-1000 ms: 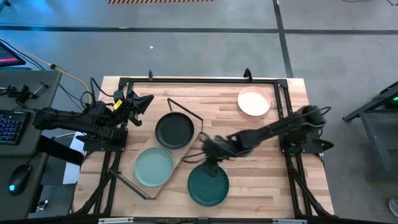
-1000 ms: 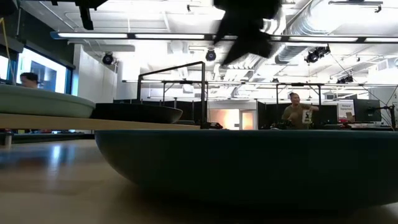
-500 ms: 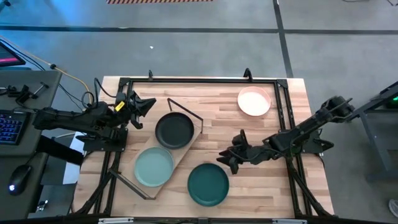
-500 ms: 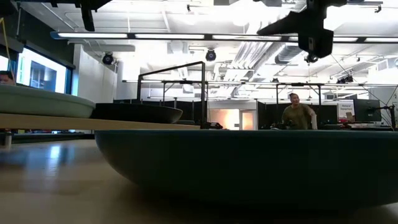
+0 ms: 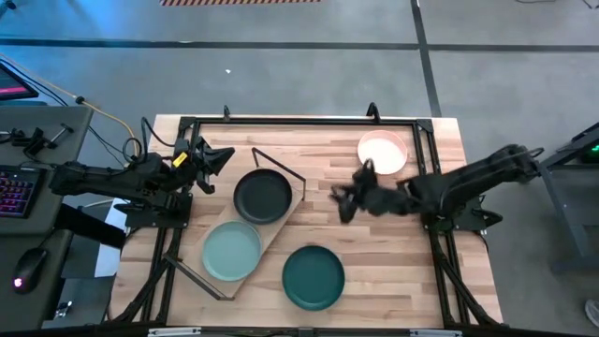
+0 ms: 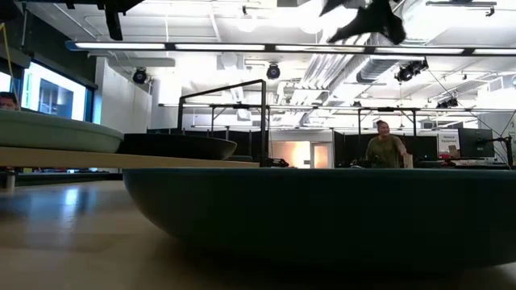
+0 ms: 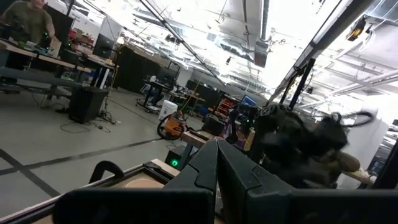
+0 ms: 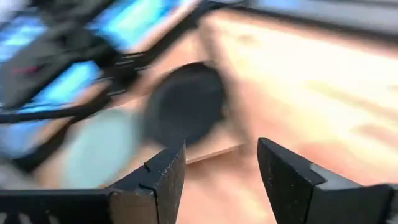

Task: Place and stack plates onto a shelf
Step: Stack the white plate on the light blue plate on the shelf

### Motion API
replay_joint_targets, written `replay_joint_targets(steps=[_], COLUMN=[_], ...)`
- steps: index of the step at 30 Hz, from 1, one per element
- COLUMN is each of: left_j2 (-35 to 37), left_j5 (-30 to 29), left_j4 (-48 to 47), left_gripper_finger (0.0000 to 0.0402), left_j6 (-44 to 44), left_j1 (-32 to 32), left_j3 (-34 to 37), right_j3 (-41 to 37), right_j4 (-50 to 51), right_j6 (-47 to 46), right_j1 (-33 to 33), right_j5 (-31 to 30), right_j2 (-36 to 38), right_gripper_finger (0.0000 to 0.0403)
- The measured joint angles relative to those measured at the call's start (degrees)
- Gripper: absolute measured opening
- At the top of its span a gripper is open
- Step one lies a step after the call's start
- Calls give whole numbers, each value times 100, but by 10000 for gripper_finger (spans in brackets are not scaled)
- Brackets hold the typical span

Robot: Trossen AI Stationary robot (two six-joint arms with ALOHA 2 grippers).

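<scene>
The black plate (image 5: 262, 197) and the pale sage plate (image 5: 232, 251) rest side by side on the plywood shelf (image 5: 281, 227), which lies slantwise on the table's left half. The dark teal plate (image 5: 314, 277) sits on the tabletop near the front edge and fills the low view (image 6: 322, 209). The cream-white plate (image 5: 383, 153) sits on the tabletop at the far right. My right gripper (image 5: 344, 198) is open and empty, in the air above the table's middle, between the shelf and the cream-white plate. My left gripper (image 5: 211, 159) waits, shut, at the far left.
Black metal frame rods (image 5: 299, 120) run along the table's far edge and sides. The shelf's thin rod frames (image 5: 277, 161) stand up at its ends. Bare tabletop (image 5: 374, 253) lies to the right of the teal plate. A person (image 6: 385, 149) stands far off in the room.
My right gripper has drawn back from above the teal plate's far rim toward the table's right, then gone toward the far edge, nearer the cream-white plate. The plates and the shelf have stayed where they were.
</scene>
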State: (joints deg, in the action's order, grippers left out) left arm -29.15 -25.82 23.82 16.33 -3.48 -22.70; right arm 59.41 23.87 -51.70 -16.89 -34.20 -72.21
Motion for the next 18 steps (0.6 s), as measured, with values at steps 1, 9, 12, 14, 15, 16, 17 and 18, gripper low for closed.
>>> replay_joint_targets(steps=[1, 9, 12, 14, 15, 16, 17, 18], left_j2=[0, 0, 0, 0, 0, 0, 0, 0], left_j5=[0, -4, -14, -26, -26, -26, -26, -26], left_j4=[-3, -16, -16, -18, -16, -16, -16, -15], left_gripper_finger=[0, 0, 0, 0, 0, 0, 0, 0], left_j6=[0, 1, 1, 1, 1, 1, 1, 1], left_j1=[1, 1, 0, 1, 0, 1, -1, 1], left_j3=[0, 0, 0, 0, 0, 0, 0, 0], right_j3=[105, -718, -1441, -1868, -2071, -2254, -2417, -2590], right_j4=[509, 3662, 3750, 3749, 3743, 3692, 3627, 3534], right_j6=[-80, -2818, -3899, -4205, -4444, -4678, -4877, -5106], right_j1=[118, 840, 1049, 1251, 1363, 1479, 1597, 1730], right_j5=[-144, -87, 297, 493, 560, 578, 550, 486], right_j2=[86, 915, 1245, 1342, 1353, 1350, 1346, 1338], right_gripper_finger=[181, 181, 181, 181, 181, 181, 181, 181])
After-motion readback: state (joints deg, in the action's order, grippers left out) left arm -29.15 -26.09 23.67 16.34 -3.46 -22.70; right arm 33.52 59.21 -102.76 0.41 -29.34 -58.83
